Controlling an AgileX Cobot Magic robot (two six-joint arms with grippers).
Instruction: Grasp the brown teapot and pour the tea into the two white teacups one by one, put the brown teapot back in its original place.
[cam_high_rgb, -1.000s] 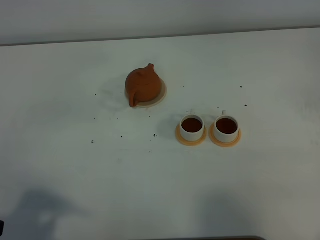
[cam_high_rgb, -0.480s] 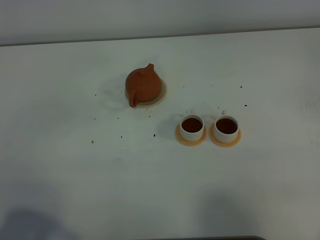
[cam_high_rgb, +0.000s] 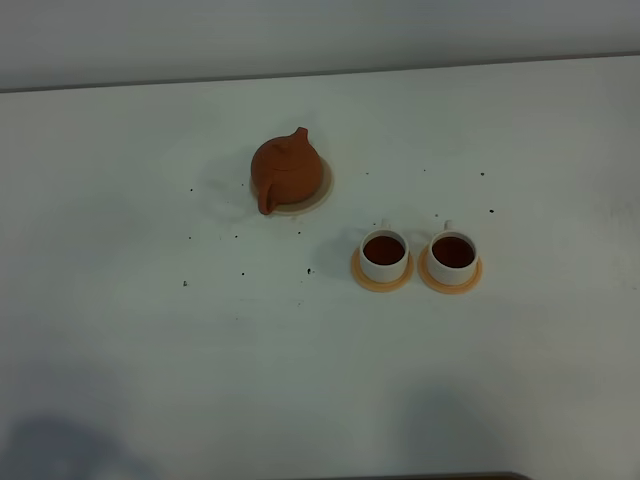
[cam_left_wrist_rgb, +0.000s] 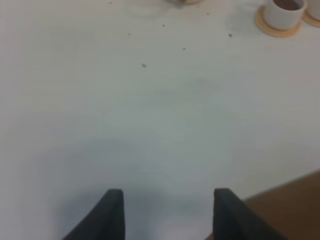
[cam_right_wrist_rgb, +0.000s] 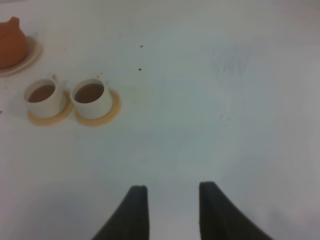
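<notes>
Even, soft overhead light, dim bluish cast on the white table, faint shadow patches along its near edge, no glare, both wrist views soft and hazy, left wrist view blurriest

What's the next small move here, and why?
Probably none beyond parking the arms. Both white teacups hold dark tea, the brown teapot sits on its beige saucer, and the left gripper and right gripper are open, empty and clear of everything.

No legible text or markings
</notes>
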